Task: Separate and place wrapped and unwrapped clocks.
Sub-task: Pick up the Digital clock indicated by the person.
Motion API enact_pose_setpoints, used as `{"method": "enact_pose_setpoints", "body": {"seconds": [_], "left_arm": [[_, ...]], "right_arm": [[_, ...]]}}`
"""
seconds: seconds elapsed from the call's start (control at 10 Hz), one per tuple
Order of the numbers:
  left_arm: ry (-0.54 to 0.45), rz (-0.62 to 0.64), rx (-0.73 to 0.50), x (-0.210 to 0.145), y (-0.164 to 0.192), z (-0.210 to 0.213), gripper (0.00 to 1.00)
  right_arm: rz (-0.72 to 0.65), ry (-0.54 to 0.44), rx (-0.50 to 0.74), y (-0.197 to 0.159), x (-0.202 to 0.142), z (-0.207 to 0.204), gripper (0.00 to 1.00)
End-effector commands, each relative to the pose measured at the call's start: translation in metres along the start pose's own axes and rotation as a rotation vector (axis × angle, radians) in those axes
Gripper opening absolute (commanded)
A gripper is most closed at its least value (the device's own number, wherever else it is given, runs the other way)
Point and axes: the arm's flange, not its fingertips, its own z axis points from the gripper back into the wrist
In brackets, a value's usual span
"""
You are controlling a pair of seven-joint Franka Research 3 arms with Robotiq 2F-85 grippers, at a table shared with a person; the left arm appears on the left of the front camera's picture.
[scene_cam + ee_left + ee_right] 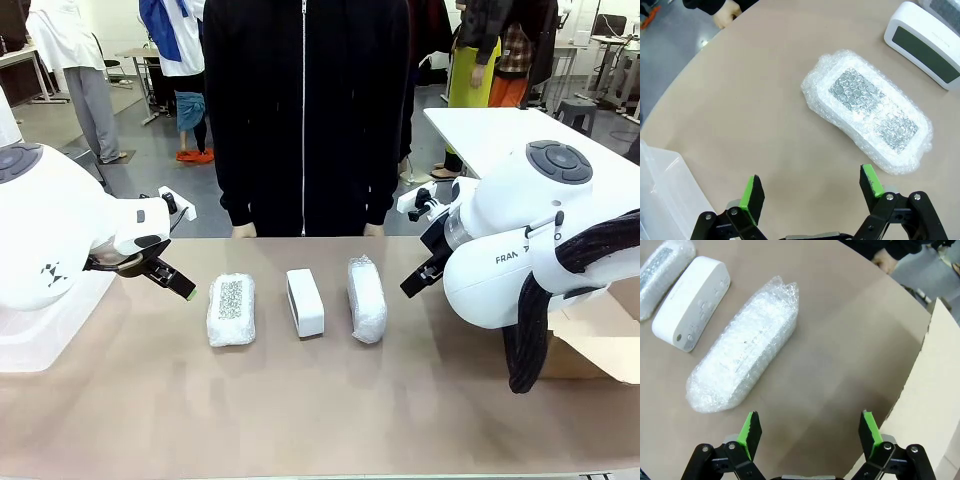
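Note:
Three clocks lie in a row on the brown table (300, 400). A bubble-wrapped clock with a grey speckled patch (230, 308) (867, 110) is on the left. The bare white clock (305, 302) (925, 45) (690, 302) stands on its edge in the middle. A second wrapped clock (366, 298) (742, 355) lies on the right. My left gripper (172, 280) (812, 192) hovers open just left of the speckled bundle, holding nothing. Above the table, right of the plain bundle, my right gripper (418, 275) (811, 435) is open and holds nothing.
A person in a black zip jacket (305, 110) stands at the far edge, hands (725, 12) (885, 260) at the rim. A cardboard box (600, 340) (935, 390) sits at the right edge. A clear plastic bin (660, 195) stands by my left gripper.

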Motion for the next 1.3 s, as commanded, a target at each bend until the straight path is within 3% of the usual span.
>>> {"method": "enact_pose_setpoints", "body": {"seconds": [0.0,0.9,1.0,1.2], "left_arm": [[0.000,0.001,0.000,0.000,0.000,0.000,1.00],[0.000,0.000,0.000,0.000,0.000,0.000,1.00],[-0.015,-0.042,0.015,0.010,0.009,0.027,1.00],[-0.050,-0.078,-0.074,0.009,0.033,0.081,1.00]], "right_arm": [[-0.002,0.000,0.000,0.000,0.000,0.000,1.00],[0.000,0.000,0.000,0.000,0.000,0.000,1.00],[0.089,-0.063,0.032,-0.002,0.021,0.031,1.00],[0.214,-0.146,0.154,-0.006,0.036,0.084,1.00]]}}
